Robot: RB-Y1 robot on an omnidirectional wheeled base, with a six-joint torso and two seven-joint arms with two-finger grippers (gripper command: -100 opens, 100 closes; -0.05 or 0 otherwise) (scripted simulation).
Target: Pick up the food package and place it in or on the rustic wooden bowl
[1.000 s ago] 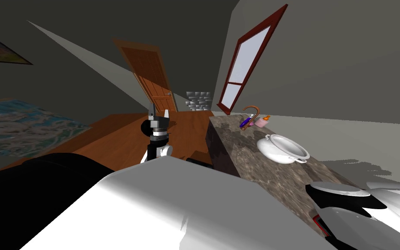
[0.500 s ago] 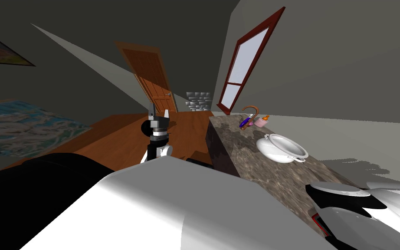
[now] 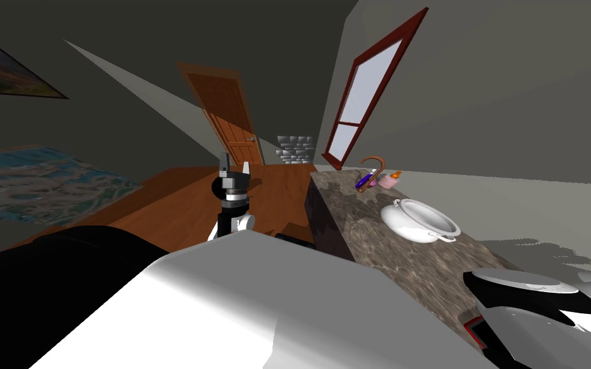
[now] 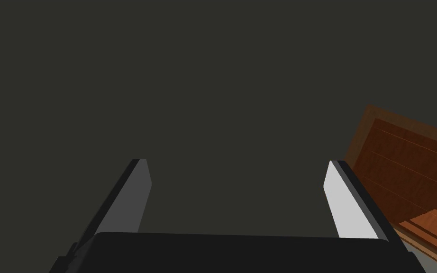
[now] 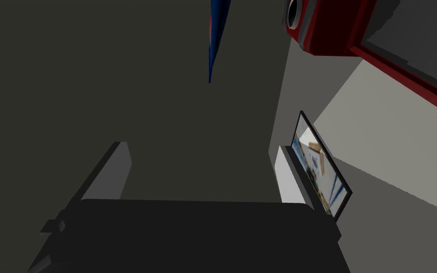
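Left wrist view, left gripper (image 4: 236,163) spread wide, empty

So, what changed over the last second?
Only my own view moved: the whole head picture slid slightly right, so the camera turned, not the things. Nothing grasped or released. The left gripper stays raised, fingers open; the white bowl and blue item sit on the counter as before.

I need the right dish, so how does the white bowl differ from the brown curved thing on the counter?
The white bowl is bigger, round, open-topped and nearer me; the brown curved thing is small, thin, arched, farther off beside a blue package. Both sit on the counter.
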